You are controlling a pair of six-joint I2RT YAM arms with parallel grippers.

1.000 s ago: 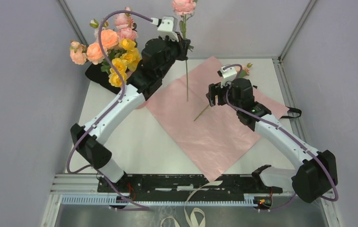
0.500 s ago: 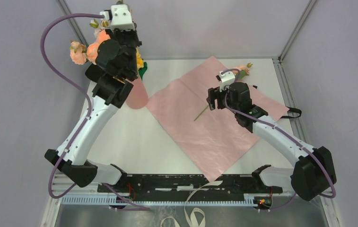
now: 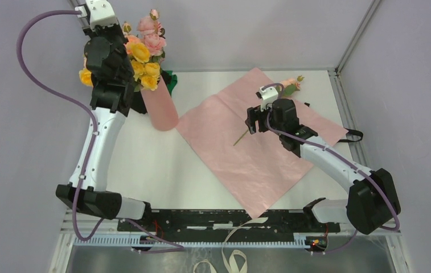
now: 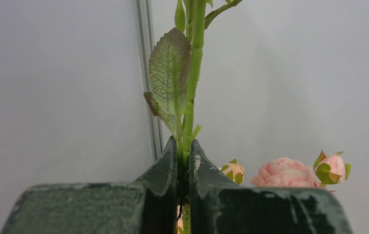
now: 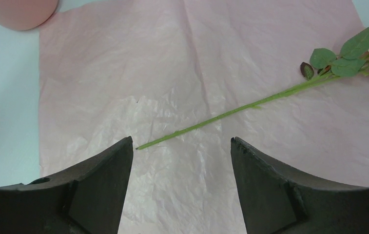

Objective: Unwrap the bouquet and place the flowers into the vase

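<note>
No legible text, label, brand name, number or sign is visible in the top, left wrist or right wrist view

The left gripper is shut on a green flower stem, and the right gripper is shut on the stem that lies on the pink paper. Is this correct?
Not quite. The right gripper is open: the right wrist view shows its fingers wide apart over the loose stem, which lies ungripped on the pink paper. The left gripper is indeed shut on a green flower stem.
</note>
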